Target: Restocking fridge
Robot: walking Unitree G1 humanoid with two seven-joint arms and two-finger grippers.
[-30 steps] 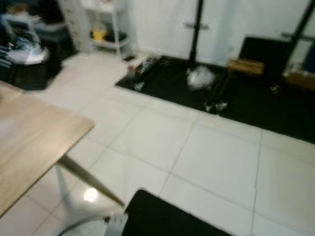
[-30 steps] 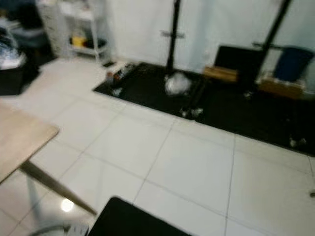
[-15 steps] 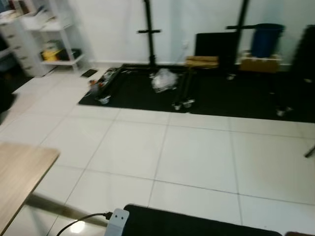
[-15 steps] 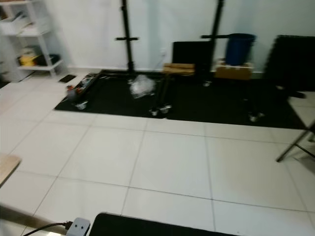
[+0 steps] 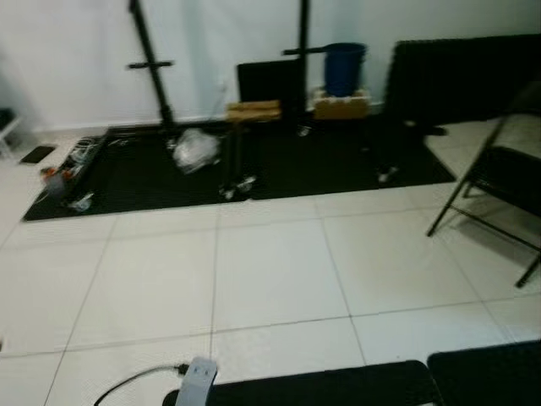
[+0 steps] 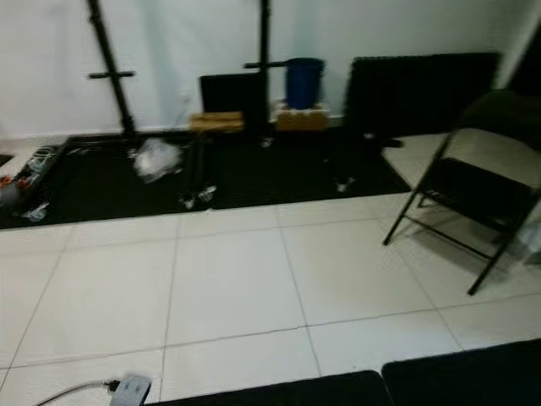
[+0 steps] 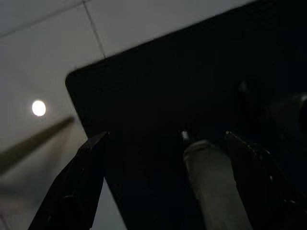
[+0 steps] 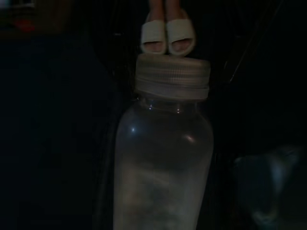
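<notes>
In the right wrist view a clear plastic bottle (image 8: pixel 163 163) with a pale screw cap (image 8: pixel 172 76) stands straight out in front of the camera, held in my right gripper; the fingers themselves are lost in the dark. My left gripper (image 7: pixel 167 139) hangs open above a black floor mat (image 7: pixel 158 81), its two black fingers (image 7: pixel 81 187) wide apart, with a grey rod-like part (image 7: pixel 211 187) showing between them. No fridge can be made out in either eye view.
White tiled floor (image 5: pixel 270 279) lies ahead. Beyond it a black mat (image 5: pixel 127 178) carries rack posts (image 5: pixel 148 63), a plastic bag (image 5: pixel 194 148) and a blue bucket (image 5: pixel 344 68). A black folding chair (image 6: pixel 473 194) stands at the right. A person's feet in pale slippers (image 8: pixel 165 37) show past the bottle.
The camera has swung to the right: the wooden table has slid out of view on the left, and the folding chair and a dark panel have come in at the right.
</notes>
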